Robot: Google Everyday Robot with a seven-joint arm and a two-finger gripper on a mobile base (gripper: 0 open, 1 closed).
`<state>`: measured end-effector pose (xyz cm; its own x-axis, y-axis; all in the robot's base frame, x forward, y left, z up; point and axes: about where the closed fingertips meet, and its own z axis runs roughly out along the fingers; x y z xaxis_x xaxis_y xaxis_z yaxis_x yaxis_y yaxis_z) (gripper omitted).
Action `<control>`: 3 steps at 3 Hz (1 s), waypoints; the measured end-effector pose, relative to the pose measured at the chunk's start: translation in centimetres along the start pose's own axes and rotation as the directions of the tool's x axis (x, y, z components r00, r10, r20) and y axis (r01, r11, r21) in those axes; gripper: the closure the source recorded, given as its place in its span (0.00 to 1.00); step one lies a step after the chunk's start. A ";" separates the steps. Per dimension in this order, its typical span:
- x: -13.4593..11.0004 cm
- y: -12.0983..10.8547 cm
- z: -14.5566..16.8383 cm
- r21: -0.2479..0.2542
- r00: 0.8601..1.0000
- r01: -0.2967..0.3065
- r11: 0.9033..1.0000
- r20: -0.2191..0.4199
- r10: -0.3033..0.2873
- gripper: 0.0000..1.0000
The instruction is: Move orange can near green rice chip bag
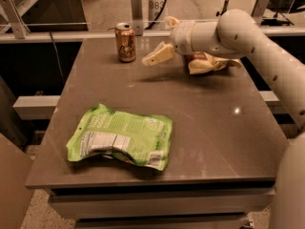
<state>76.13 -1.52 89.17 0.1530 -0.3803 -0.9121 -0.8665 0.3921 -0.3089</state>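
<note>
The orange can (pixel 126 42) stands upright at the far left of the table, silver top up. The green rice chip bag (pixel 121 137) lies flat at the front left, its white label panel facing up. My gripper (pixel 156 39) hovers just right of the can, above the table's far edge, not touching it. Its two pale fingers (pixel 158 55) are spread apart and hold nothing. The can and the bag are well apart.
A smaller brown-and-yellow chip bag (pixel 209 63) lies at the far right, partly behind my arm (pixel 248 37). The grey table (pixel 209 128) ends in a front edge below the green bag. A metal rail and posts (pixel 137 6) run behind the table.
</note>
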 end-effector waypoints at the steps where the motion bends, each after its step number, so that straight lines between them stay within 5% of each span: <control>1: 0.2 -0.7 2.5 -0.014 0.999 -0.013 1.000 0.036 0.014 0.00; 3: 0.0 -1.5 5.8 -0.044 0.997 -0.016 0.999 0.080 0.020 0.00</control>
<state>80.14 2.76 88.05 0.1735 -0.3040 -0.9367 -0.8892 0.3606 -0.2817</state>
